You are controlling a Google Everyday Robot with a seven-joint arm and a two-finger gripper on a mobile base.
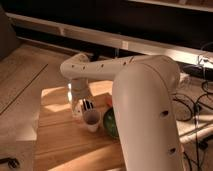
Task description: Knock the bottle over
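Observation:
The bottle [75, 101] is a slim, clear, pale shape standing upright on the wooden table [60, 145], near its far left part. My gripper [86, 106] hangs from the white arm [100, 70] right beside the bottle, on its right side and just behind the white paper cup [91, 120]. I cannot tell whether it touches the bottle. The arm's large white forearm [145, 115] hides the right side of the table.
A green bowl [110, 124] sits right of the cup, partly hidden by the arm. An orange thing [107, 100] lies behind the bowl. Cables [192, 107] lie on the floor at the right. A dark wall and a ledge run along the back.

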